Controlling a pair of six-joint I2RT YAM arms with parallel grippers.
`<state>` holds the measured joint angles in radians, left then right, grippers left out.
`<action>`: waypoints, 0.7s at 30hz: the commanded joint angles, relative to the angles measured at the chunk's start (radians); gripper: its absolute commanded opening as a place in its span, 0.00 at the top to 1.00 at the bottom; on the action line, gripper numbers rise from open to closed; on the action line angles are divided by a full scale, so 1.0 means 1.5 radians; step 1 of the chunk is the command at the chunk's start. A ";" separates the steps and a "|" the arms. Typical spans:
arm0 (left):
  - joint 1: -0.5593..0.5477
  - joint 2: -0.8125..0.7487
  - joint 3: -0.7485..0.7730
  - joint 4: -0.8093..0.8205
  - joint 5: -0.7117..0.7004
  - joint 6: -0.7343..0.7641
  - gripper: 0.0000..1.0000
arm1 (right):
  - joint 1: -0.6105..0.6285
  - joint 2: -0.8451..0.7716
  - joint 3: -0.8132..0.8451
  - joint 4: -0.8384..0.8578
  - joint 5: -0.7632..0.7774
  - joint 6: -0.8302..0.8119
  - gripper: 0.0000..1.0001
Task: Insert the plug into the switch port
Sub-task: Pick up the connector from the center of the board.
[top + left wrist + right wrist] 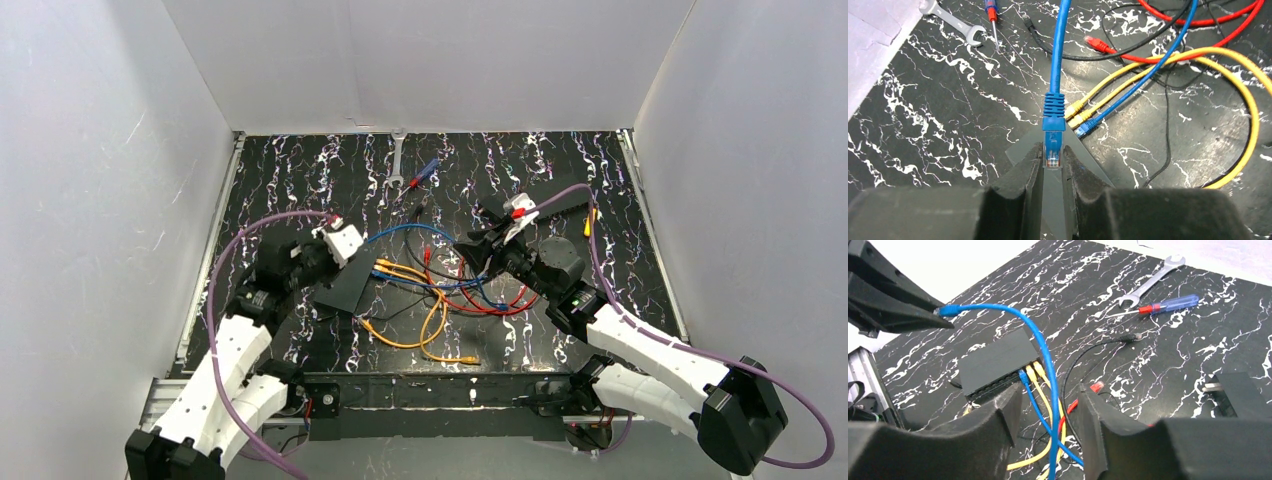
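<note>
**Blue plug pinched just above the switch**
Our left fingers (1033, 167) are clenched on the blue plug (1053, 145), just above the switch (995, 362). The switch lies flat on the desk (1198, 330) with yellow cables (1039, 376) in its sockets. Our right fingers (1004, 412) stand released and empty, right of the switch.
</note>
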<state>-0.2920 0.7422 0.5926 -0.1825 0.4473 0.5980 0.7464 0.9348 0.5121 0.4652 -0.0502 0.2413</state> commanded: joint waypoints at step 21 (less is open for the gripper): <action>-0.004 0.196 0.211 -0.217 0.162 -0.191 1.00 | -0.003 0.124 0.166 -0.082 -0.342 -0.388 0.18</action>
<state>-0.2924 1.0275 0.8761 -0.4877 0.5858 0.3420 0.7464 1.0683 0.6392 0.4076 -0.3580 -0.1635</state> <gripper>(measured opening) 0.139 0.837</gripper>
